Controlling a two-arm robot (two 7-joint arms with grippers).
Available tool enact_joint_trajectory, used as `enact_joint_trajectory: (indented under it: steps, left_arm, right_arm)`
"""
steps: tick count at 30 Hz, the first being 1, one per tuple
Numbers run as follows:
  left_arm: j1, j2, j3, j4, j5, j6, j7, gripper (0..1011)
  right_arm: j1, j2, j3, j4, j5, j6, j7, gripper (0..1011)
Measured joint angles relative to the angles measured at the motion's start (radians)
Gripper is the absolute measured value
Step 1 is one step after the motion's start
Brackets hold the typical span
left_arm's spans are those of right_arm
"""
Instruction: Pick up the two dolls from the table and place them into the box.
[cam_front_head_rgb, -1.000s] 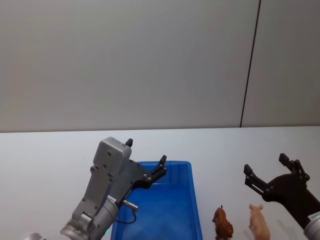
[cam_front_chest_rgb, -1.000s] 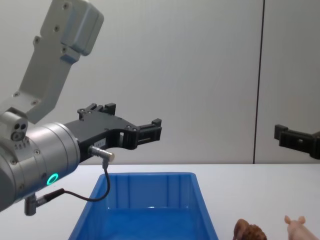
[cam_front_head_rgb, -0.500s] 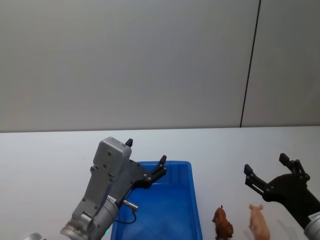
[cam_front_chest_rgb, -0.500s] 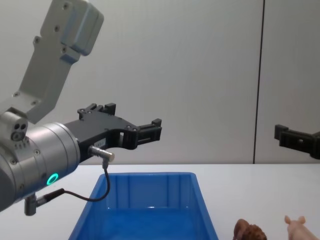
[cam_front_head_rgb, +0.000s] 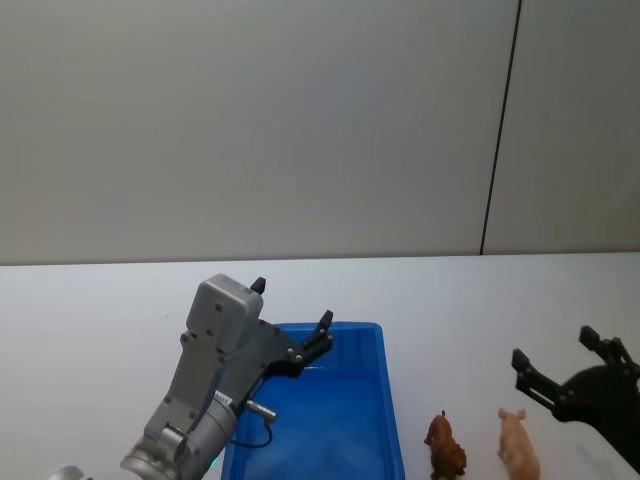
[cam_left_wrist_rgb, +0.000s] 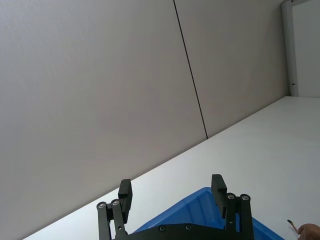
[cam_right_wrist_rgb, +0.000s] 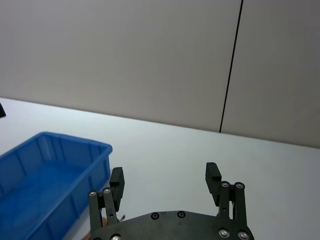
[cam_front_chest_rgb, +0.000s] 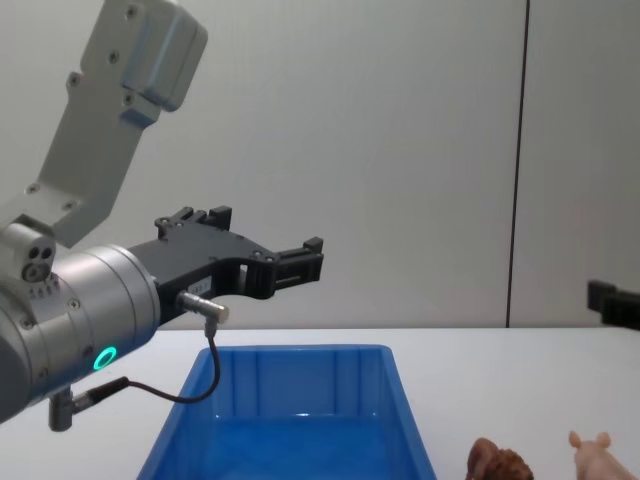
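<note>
Two dolls wait on the table (cam_front_head_rgb: 100, 320), just right of the box (cam_front_head_rgb: 350, 326): the brown doll (cam_front_head_rgb: 445, 447) nearest its rim, the pink doll (cam_front_head_rgb: 518, 445) just beside it. The right gripper (cam_front_head_rgb: 555, 345) hovers beyond the pink doll, jaws spread wide and holding nothing. The left gripper (cam_front_head_rgb: 292, 302), also open and empty, hangs over the box's far end.

The likely trouble is crowding. With the dolls so near each other, a wide finger coming down on one may topple or shove the other. The pink doll looks smooth and could slip from a shallow pinch. Their footing is partly cut off at the frame's edge, so their stance is uncertain. The left arm above the box could also block a delivery.
</note>
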Motion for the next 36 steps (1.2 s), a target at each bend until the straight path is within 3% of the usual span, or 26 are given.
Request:
enact_joint_trajectory:
  steps: [9, 17, 24, 36]
  left_arm:
    - [0.000, 0.000, 0.000, 0.000, 0.000, 0.000, 0.000, 1001]
    - [0.000, 0.000, 0.000, 0.000, 0.000, 0.000, 0.000, 1001]
    - [0.000, 0.000, 0.000, 0.000, 0.000, 0.000, 0.000, 1001]
    - [0.000, 0.000, 0.000, 0.000, 0.000, 0.000, 0.000, 1001]
  right_arm:
    - [-0.037, 0.055, 0.027, 0.002, 0.026, 0.043, 0.052, 1001]
    - [-0.056, 0.076, 0.033, 0.017, 0.030, 0.071, 0.092, 1001]
    - [-0.056, 0.075, 0.026, 0.039, 0.023, 0.097, 0.114, 1001]
    - [-0.030, 0.039, 0.002, 0.088, 0.012, 0.153, 0.116, 1001]
